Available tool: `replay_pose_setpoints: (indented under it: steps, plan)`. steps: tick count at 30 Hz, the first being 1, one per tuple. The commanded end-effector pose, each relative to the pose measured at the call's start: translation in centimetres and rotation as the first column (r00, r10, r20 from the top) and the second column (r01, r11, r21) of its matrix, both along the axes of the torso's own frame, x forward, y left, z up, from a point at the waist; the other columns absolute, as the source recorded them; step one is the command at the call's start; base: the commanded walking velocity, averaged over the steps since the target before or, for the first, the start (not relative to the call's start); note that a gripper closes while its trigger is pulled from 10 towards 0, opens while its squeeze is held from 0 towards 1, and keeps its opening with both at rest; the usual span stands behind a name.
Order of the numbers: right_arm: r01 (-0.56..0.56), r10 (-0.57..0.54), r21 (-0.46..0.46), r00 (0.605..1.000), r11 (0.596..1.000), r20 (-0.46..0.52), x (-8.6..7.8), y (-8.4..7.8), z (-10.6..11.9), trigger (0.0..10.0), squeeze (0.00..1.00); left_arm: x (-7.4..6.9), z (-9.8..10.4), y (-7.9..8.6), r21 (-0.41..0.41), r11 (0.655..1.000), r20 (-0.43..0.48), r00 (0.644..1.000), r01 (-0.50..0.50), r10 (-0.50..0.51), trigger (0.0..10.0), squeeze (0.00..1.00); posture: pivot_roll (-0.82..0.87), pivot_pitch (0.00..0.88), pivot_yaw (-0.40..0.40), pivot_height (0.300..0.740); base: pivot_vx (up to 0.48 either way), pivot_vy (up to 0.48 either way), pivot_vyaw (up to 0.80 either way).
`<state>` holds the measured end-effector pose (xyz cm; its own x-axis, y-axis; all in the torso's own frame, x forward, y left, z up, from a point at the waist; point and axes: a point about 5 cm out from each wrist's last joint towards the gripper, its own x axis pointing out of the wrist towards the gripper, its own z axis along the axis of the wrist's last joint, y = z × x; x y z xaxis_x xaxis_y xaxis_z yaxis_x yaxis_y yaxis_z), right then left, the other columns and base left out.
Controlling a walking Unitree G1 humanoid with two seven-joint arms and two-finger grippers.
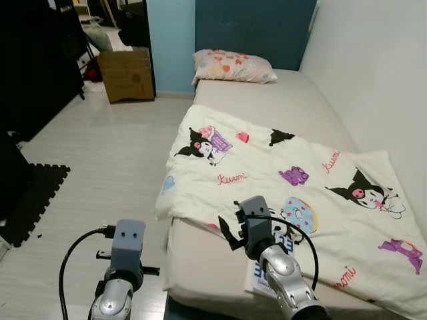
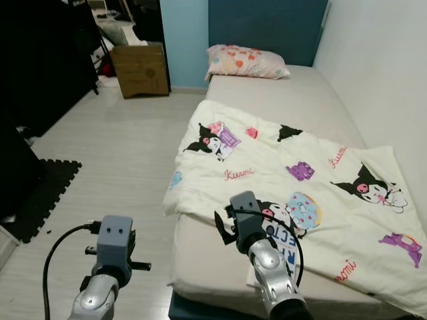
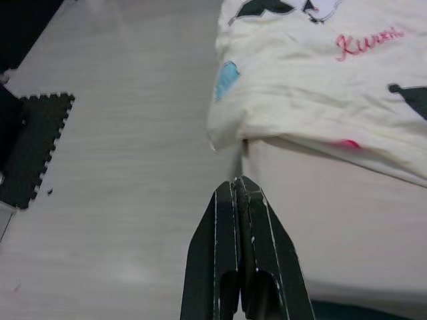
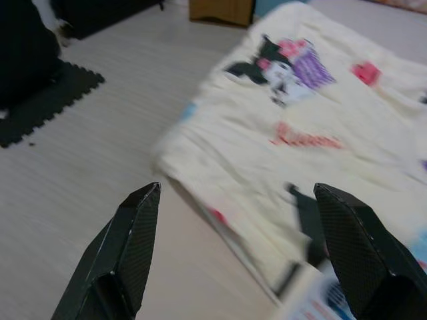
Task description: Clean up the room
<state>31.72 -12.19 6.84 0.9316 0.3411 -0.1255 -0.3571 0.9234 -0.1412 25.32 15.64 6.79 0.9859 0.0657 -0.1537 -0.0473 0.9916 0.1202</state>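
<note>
Bed (image 1: 267, 100) along the right wall, cream blanket (image 1: 280, 180) with cartoon prints spread crookedly over its near half, one corner hanging off the left edge toward the floor (image 1: 113, 153). Pillow (image 1: 233, 67) at the head. Booklet (image 2: 283, 257) with blue lettering lies on the mattress under the right arm, partly on top of the blanket edge.

Right gripper (image 4: 237, 247): 2 fingers spread wide, holding nothing, over the blanket's near-left edge. Left gripper (image 3: 241, 193): fingers pressed together, empty, over the floor just beside the bed's edge, below the hanging corner.

Cardboard box (image 1: 127, 75) on the floor by the far wall; contents can't be seen. Black foam mat (image 1: 33, 200) at left.
</note>
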Motion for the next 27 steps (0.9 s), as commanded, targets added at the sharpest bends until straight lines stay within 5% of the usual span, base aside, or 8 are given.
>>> replay_pose_setpoints:
  steps: [1, 8, 12, 20, 27]
  plan:
    - [0.010, -0.010, 0.011, 1.000, 1.000, -0.018, -0.16, -0.22, -0.33, 10.0, 0.00, -0.17, -0.39, -0.01, 0.003, 1.000, -0.019, 1.000, 0.003, -0.003, 10.0, 0.00, -0.04, 0.125, -0.038, 0.740, 0.000, -0.375, 0.00]
    - [0.009, -0.009, 0.011, 1.000, 1.000, -0.019, -0.22, -0.22, -0.38, 10.0, 0.00, -0.16, -0.42, 0.08, 0.003, 1.000, -0.020, 1.000, 0.002, -0.002, 10.0, 0.00, -0.04, 0.122, -0.039, 0.740, 0.000, -0.374, 0.00]
    - [0.009, -0.009, 0.012, 1.000, 1.000, -0.019, -0.21, -0.20, -0.36, 10.0, 0.00, -0.20, -0.53, 0.05, -0.065, 0.998, -0.031, 1.000, -0.007, 0.005, 10.0, 0.00, -0.04, 0.124, -0.040, 0.740, 0.000, 0.000, 0.00]
    - [0.008, -0.008, 0.013, 1.000, 1.000, -0.020, -0.27, -0.19, -0.37, 10.0, 0.00, -0.31, -0.31, 0.47, -0.059, 0.998, -0.011, 1.000, -0.018, 0.017, 10.0, 0.00, -0.04, 0.129, -0.042, 0.740, 0.000, 0.480, 0.00]
    - [0.010, -0.010, 0.017, 1.000, 1.000, -0.019, -0.24, -0.19, -0.33, 10.0, 0.00, -0.31, -0.18, 0.53, -0.038, 0.999, 0.005, 1.000, -0.015, 0.015, 10.0, 0.00, -0.04, 0.132, -0.040, 0.740, 0.000, 0.000, 0.00]
